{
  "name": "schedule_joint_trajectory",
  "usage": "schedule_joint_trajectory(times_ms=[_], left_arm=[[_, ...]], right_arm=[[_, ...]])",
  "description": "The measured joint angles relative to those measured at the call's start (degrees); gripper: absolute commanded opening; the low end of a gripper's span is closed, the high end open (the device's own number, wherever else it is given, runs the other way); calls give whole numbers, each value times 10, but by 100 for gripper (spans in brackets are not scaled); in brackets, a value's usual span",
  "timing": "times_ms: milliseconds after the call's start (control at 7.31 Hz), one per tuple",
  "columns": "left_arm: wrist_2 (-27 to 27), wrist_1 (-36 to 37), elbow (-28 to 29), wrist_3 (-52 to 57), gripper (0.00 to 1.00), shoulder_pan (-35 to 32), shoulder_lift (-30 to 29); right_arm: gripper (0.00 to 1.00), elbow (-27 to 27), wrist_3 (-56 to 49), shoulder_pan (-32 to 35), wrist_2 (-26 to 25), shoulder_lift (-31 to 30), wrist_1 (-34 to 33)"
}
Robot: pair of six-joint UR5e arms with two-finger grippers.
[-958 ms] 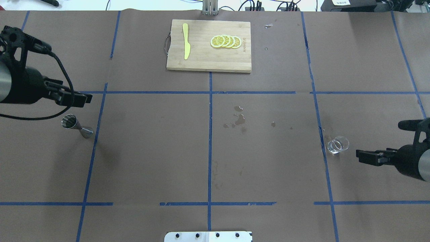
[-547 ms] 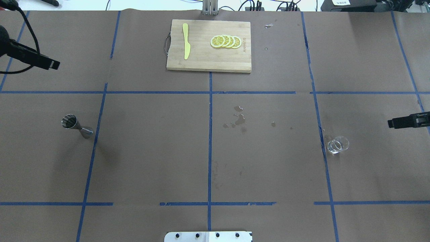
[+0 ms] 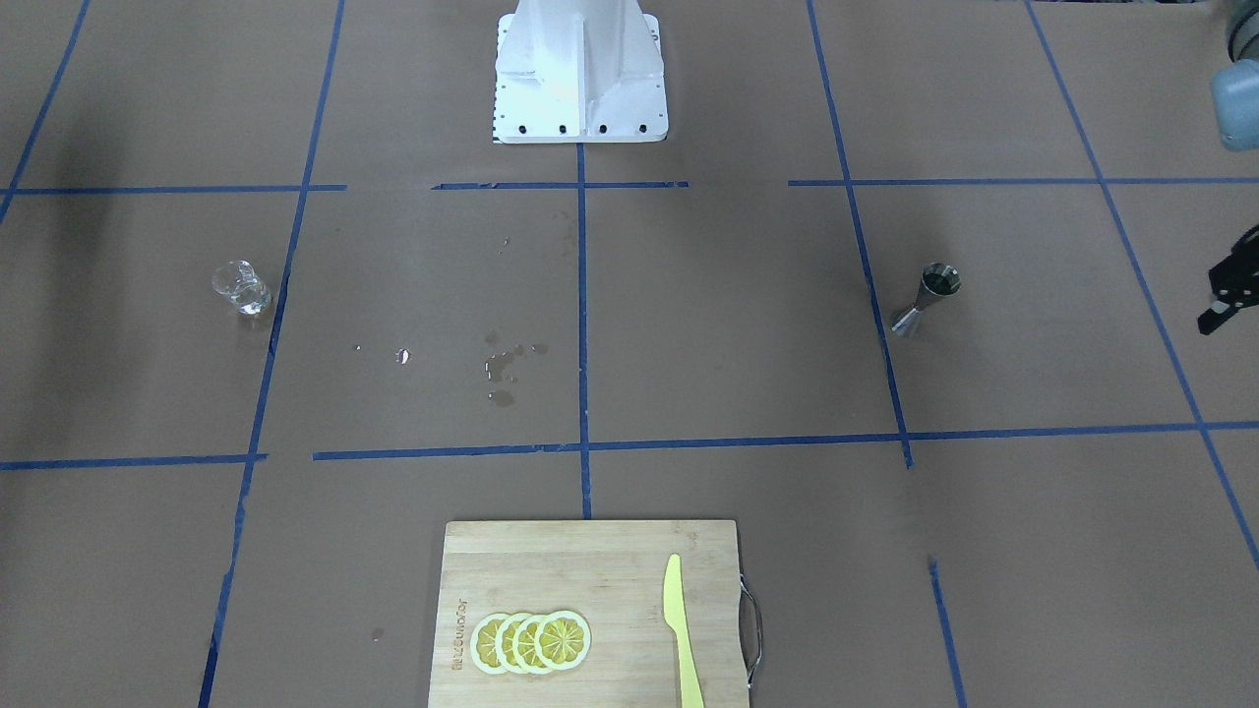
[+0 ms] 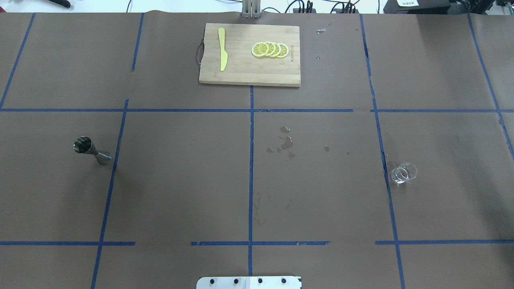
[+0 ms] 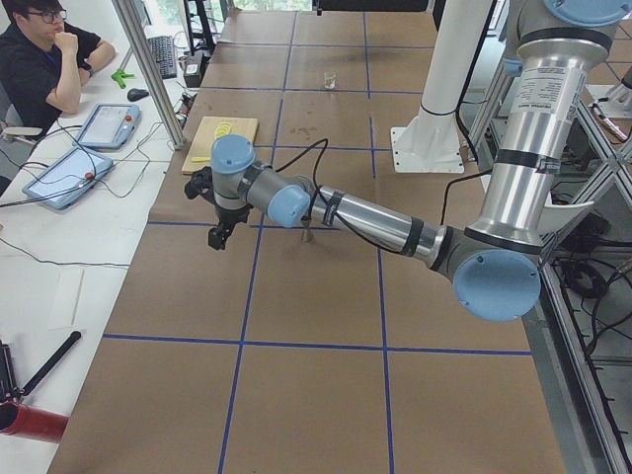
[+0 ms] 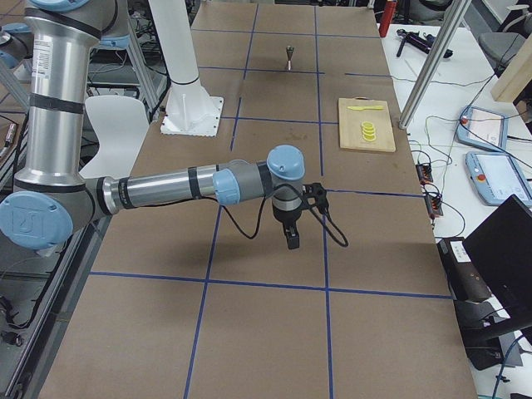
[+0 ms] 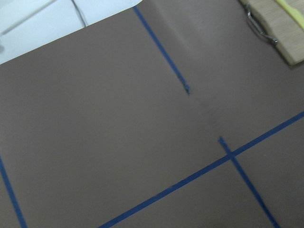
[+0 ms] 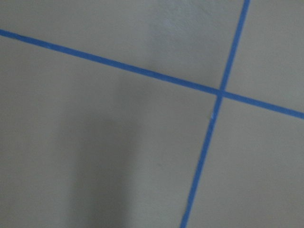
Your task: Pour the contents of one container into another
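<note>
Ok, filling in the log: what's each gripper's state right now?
Left gripper: cannot tell open or shut; not holding the jigger.
Right gripper: cannot tell; not holding the clear glass.

The front view's right edge cuts off the left gripper [image 5: 214,238]; the right gripper [image 6: 291,238] shows only from the side. Whether either gripper's jaws are open or shut cannot be told. The cutting board [image 3: 590,610] overruns that view's bottom edge.

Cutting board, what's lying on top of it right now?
On the cutting board lie a yellow knife and a row of lemon slices. The slices overlap, so only the end one shows whole; the others are partly covered.
</note>
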Motion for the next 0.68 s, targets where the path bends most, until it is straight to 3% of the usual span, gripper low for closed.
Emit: schedule_joint_trajectory(times_ms=[274, 684], left_arm=[[-5, -1, 31, 23, 100, -38, 50], [-3, -2, 31, 20, 100, -53, 114]], right_arm=[[100, -62, -61, 50, 48, 3, -18], [100, -138, -68, 69, 56, 32, -17]])
